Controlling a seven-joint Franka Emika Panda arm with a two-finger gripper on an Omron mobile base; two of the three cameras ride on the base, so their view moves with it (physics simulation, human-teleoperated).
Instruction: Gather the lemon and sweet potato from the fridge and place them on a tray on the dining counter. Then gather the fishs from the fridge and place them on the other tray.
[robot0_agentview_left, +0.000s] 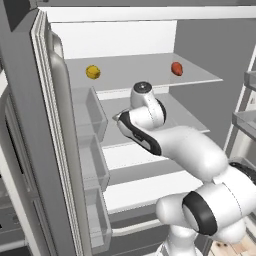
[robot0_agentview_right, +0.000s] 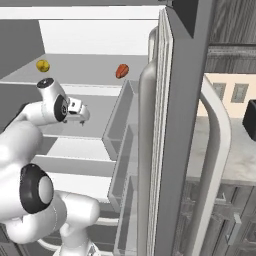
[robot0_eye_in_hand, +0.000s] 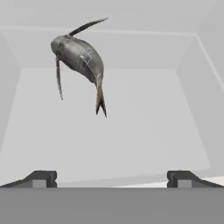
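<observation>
Wide-parted dark hand (robot0_eye_in_hand: 112, 178) is being held empty before a grey, dark-finned fish (robot0_eye_in_hand: 78, 57) lying on a pale fridge shelf (robot0_eye_in_hand: 109, 131).

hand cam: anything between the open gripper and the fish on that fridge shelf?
Nothing. In the hand view, bare pale shelf runs from the gripper to the fish.

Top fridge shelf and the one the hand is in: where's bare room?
Top shelf: bare stretch between the lemon and the sweet potato, also along the front edge. Hand's shelf: the fish lies far left; right side and foreground before the open gripper are free.
</observation>
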